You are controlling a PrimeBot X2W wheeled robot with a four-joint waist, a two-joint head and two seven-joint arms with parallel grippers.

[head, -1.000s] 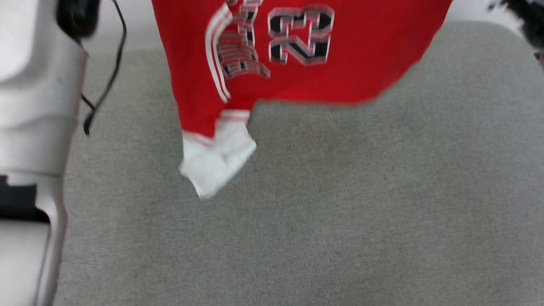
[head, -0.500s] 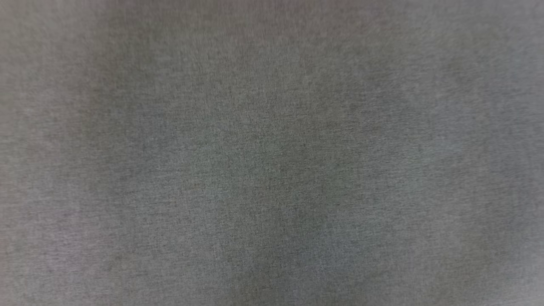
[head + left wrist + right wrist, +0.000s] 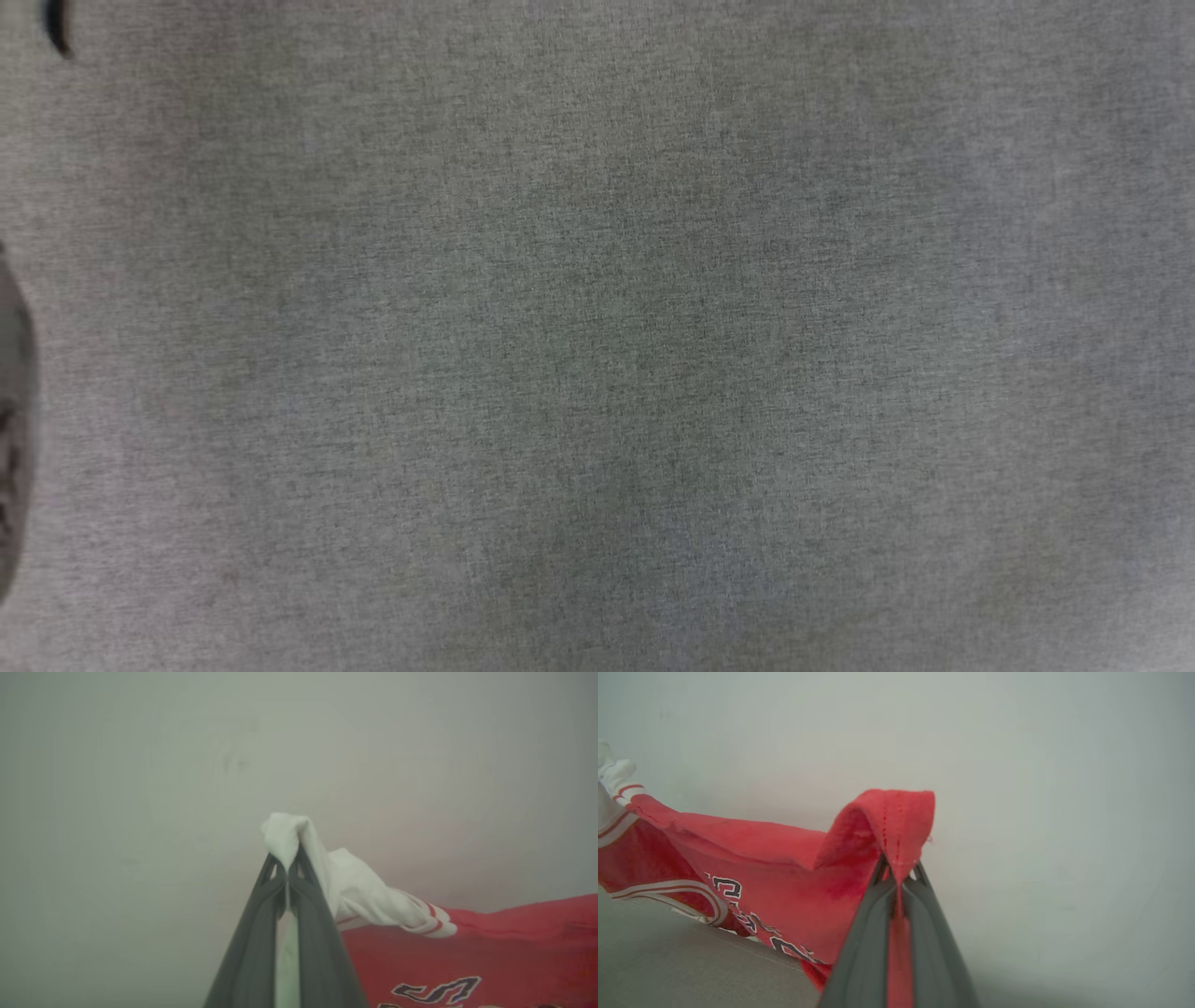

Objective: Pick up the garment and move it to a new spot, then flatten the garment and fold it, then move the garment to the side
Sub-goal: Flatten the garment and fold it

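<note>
1. Currently I read this as the carry-to-a-new-spot step, probably near its end. The garment (image 3: 467, 952) hangs in the air between both arms and is not yet laid down.
2. Left gripper (image 3: 286, 861): fingers pressed together, pinching the white end panel (image 3: 364, 891). A tuft of white pokes past the tips at 12 o'clock.
3. Right gripper (image 3: 899, 868): likewise clamped, on a stitched red edge (image 3: 896, 816) that folds over the tips.
4. Cloth relative to the tools: in the left wrist view the red body runs off from the tips toward 4 o'clock, with lettering low in the picture. In the right wrist view it runs toward 8 o'clock, sagging a little between the two holds.
5. Grey surface (image 3: 668, 961): sits at 7 o'clock in the right wrist view, beneath the hanging cloth. I cannot tell whether the hem touches it.
6. Next move, my judgement: lower both arms together with the top edge kept taut, so the hem lands first and the body spreads flat — release only once it lies. The small pinch on the white panel looks the likelier to slip.
</note>
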